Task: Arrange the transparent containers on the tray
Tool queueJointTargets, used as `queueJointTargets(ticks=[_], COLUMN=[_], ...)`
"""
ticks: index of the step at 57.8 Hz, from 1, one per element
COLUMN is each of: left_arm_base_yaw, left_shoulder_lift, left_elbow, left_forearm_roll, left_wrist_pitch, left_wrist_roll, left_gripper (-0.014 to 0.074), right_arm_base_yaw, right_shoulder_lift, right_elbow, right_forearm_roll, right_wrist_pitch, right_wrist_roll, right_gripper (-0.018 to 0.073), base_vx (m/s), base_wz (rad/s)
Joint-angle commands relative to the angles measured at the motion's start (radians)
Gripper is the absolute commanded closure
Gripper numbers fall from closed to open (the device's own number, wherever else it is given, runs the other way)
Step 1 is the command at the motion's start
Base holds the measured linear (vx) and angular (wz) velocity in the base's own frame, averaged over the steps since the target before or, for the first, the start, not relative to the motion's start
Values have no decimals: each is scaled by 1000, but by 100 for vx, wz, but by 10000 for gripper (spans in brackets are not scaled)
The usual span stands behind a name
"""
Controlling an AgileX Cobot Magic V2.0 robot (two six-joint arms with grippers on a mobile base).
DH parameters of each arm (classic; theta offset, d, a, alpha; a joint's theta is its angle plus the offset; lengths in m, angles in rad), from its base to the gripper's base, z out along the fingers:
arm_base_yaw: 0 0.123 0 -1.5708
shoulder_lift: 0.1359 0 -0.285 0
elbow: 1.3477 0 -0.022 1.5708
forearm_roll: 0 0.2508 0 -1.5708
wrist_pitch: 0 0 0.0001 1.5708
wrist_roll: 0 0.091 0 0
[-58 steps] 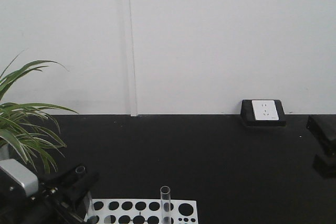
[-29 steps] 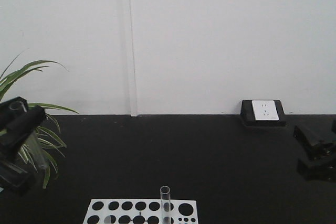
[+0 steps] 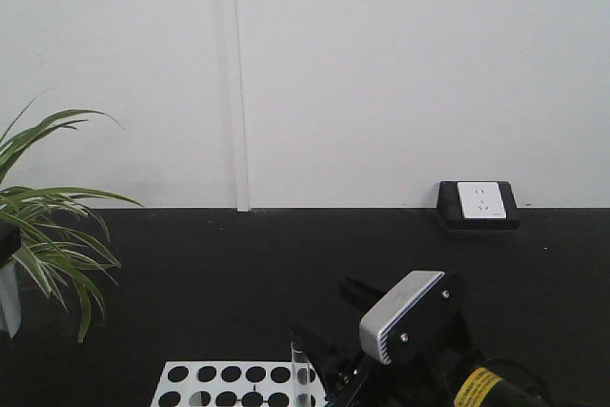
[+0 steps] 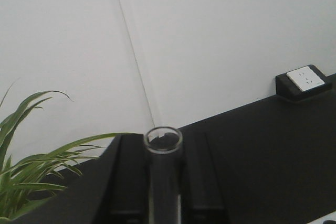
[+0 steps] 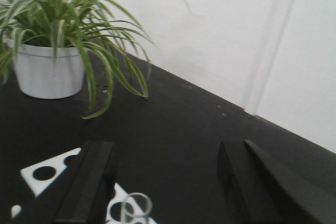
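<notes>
In the left wrist view a clear test tube [image 4: 163, 153] stands upright between my left gripper's [image 4: 163, 145] two black fingers, which are shut on it below its open rim. A second test tube [image 3: 299, 361] stands in a white rack [image 3: 214, 383] at the bottom of the front view. My right gripper [image 5: 167, 148] is open wide around that tube [image 5: 135, 206], whose rim is close to the left-hand finger [image 5: 89, 182]. From the front, the right gripper [image 3: 329, 326] reaches in from the right. The tray is the white rack.
The rack [image 5: 44, 171] has many round holes. A potted plant [image 5: 50, 66] in a white pot stands at the left on the black table. A wall socket block [image 3: 478, 204] sits at the back right against the white wall.
The left gripper rose with its tube from the rack's left end and left the front view. The right arm swung in from the right edge to the tube standing in the rack.
</notes>
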Motion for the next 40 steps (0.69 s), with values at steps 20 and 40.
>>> queueJointTargets(ticks=[20,40], left_arm_base_yaw=[-4,-4], left_shoulder_lift=[-8,-8], left_elbow=[-35,-35], left_forearm_roll=[-14,-14], left_wrist_pitch=[-50,-46], left_wrist_roll=[-2,-2], left_gripper=[600,600], right_arm_base_yaw=[0,0], right_shoulder_lift=[152,272], right_elbow=[-34,-36], right_forearm_roll=[-25,28], right_wrist_pitch=[-285,-365], right_wrist_roll=[62,53], right_gripper=[87,87], base_vx=[0,0], base_wz=[0,0])
